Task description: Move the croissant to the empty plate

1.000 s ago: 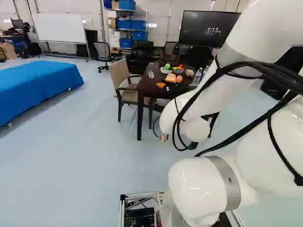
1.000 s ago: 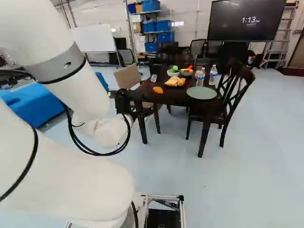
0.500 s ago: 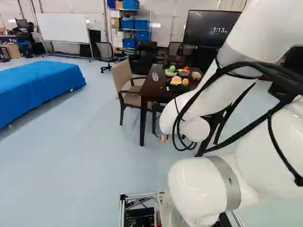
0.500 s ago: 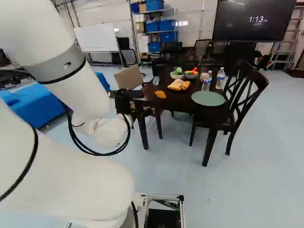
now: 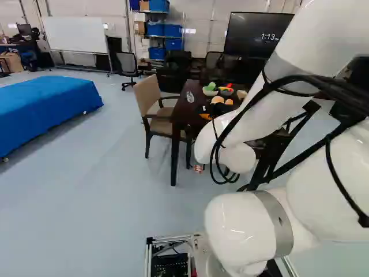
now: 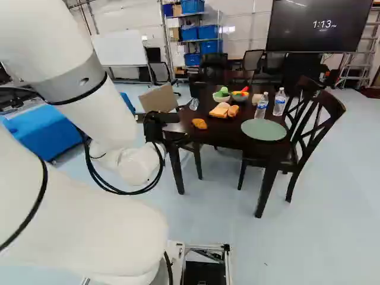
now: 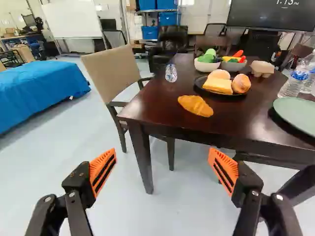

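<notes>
Your base has moved, closer to the dark brown wooden desk (image 6: 223,129). In your right base view the desk, round green plate (image 6: 263,130) and golden-brown croissant (image 6: 199,123) now show bigger and lower, plate also farther right. Left base view: desk's near leg (image 5: 175,156) reaches lower too.

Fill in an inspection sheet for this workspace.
Surface: dark, glossy table.
Job's things: croissant directly on the tabletop, near its edge; green plate empty.
Clutter: black plate of bread, two bowls of vegetables, bottles by the green plate, small bottle near the beige chair.
Gripper: open, nothing between its fingers.
Cables: black cables looping along the arm.
Surroundings: beige chair at the table, blue-covered platform, screen.
</notes>
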Robot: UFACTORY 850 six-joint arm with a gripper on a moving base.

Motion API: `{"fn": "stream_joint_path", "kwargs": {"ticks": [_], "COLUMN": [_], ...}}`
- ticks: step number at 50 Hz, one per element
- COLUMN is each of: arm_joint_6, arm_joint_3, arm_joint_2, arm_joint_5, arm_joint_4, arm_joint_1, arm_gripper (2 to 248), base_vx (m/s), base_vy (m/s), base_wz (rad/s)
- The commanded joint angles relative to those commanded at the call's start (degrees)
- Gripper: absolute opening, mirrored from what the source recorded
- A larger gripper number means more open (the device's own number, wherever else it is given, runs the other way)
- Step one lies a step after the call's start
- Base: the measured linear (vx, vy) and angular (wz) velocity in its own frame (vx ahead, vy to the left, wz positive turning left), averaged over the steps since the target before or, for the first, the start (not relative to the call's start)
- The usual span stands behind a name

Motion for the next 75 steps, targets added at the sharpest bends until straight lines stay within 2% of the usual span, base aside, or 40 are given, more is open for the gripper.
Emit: {"fn": "stream_joint_path", "kwargs": {"ticks": [36,75], "arm_joint_6": [0.0,0.0], "arm_joint_3": [0.0,0.0], "arm_joint_2": [0.0,0.0], "arm_joint_5": [0.0,0.0], "arm_joint_4": [0.0,0.0], "arm_joint_1": [0.0,0.0], "arm_gripper": [247,247], "base_vx": [0.13,0.018], "base_vy": [-0.001,-0.01], "base_wz": [-0.003,0.004]}}
